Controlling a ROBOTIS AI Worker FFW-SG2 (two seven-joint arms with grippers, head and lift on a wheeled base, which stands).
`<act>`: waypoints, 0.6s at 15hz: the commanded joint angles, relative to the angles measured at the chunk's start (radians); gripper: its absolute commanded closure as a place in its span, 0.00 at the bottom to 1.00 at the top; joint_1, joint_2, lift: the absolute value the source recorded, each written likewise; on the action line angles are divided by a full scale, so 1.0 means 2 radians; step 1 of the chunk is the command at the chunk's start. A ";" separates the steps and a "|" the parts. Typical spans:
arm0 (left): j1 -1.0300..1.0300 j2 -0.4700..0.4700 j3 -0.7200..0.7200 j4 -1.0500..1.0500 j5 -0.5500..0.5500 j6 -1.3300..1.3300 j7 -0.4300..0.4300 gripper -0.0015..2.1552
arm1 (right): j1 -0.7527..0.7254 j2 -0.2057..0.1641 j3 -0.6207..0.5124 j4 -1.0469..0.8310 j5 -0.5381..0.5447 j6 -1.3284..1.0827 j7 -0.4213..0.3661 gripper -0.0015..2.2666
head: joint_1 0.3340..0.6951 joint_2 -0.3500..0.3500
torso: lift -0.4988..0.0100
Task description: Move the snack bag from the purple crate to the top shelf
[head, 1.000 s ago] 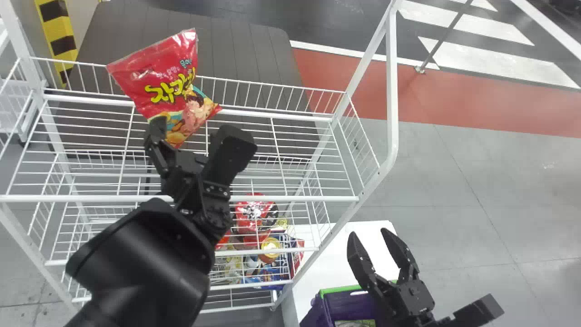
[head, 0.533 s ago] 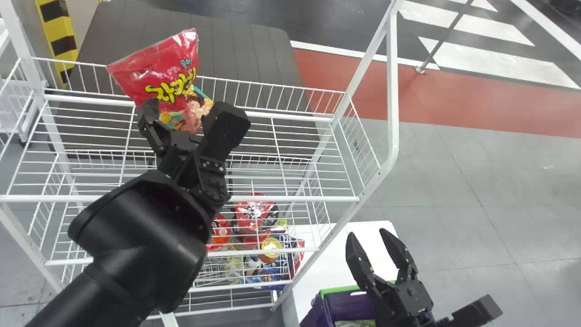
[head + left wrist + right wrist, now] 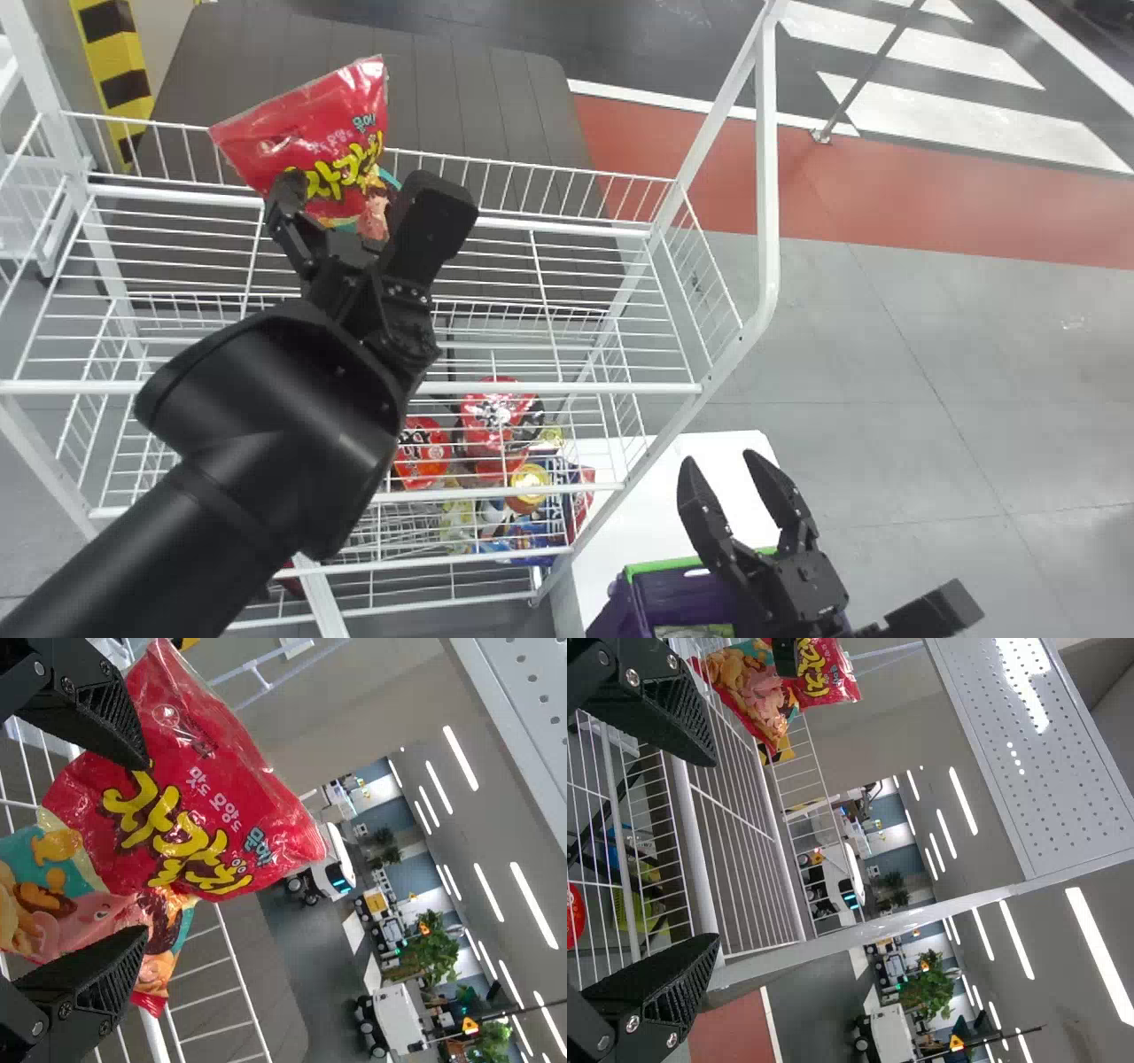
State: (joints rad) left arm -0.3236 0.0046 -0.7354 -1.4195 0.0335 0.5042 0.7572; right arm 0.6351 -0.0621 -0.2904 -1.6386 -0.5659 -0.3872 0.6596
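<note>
1. snack bag (image 3: 310,133): i count one up on the top shelf (image 3: 576,388), near the back rail (image 3: 532,166), with its lower end partly hidden from my head camera by my left gripper (image 3: 361,188).
2. i make out one wire rack (image 3: 766,177), one purple crate (image 3: 673,602) with a green rim and one white table (image 3: 656,523). lower in the rack i pick out two red packs (image 3: 421,454), one thing with a round yellow lid (image 3: 529,486) and one blue pack (image 3: 532,539); they overlap, so i can't give a full count.
3. the crate sits at the table, beside the rack, partly behind my right gripper (image 3: 722,462). bars of the rack cross in front of the lower packs. a yellow and black striped post (image 3: 115,53) stands behind the rack's left side, and my right wrist camera also has a white panel full of small holes (image 3: 1036,771).
4. my left gripper's fingers are wide apart, the bag showing between and beyond them. both overlap it in the wrist view; whether either one touches it, i cannot tell.
5. my right gripper is parked over the crate's side, its two fingers apart, with nothing between them.
</note>
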 commanded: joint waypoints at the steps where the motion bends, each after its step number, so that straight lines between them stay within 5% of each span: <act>1: -0.014 -0.004 0.001 0.028 0.003 -0.015 0.003 0.09 | 0.000 0.000 0.000 -0.001 0.000 0.000 0.000 0.06 | 1.00 0.00 | 0.98; 6: -0.041 -0.004 0.000 0.081 0.029 -0.047 0.010 0.10 | 0.002 0.002 0.000 -0.003 0.001 0.000 0.000 0.06 | 1.00 0.02 | 0.98; 8: -0.041 -0.004 -0.004 0.081 0.027 -0.045 0.007 0.29 | 0.003 0.002 0.000 -0.004 0.000 0.000 0.000 0.06 | 1.00 0.02 | 0.98; 9: -0.041 -0.004 -0.009 0.078 0.029 -0.039 0.002 0.47 | 0.004 0.002 -0.001 -0.004 0.000 0.000 0.000 0.06 | 1.00 0.02 | 0.98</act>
State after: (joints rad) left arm -0.4059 0.0046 -0.7421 -1.2595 0.0886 0.4141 0.7678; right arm 0.6411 -0.0583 -0.2900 -1.6453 -0.5658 -0.3872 0.6596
